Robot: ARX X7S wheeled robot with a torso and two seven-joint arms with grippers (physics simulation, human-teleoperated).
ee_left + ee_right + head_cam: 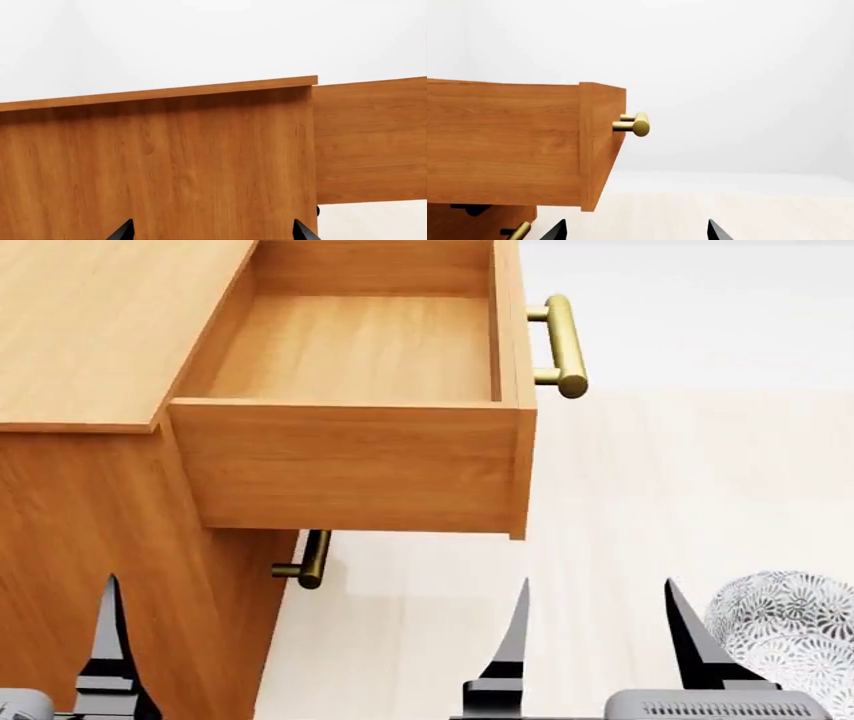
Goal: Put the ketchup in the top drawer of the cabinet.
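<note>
Above pale floor, top drawer stands open.

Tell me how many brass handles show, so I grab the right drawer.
2: one on the open top drawer's front, one on the lower drawer beneath it. Further handles may be hidden.

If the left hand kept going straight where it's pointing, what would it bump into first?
Most likely the cabinet: its wooden side fills the left wrist view straight ahead of the open left hand. How far off is unclear.

The grey-patterned bowl is cut off at the head view's right edge; the ketchup shows nowhere.
</note>
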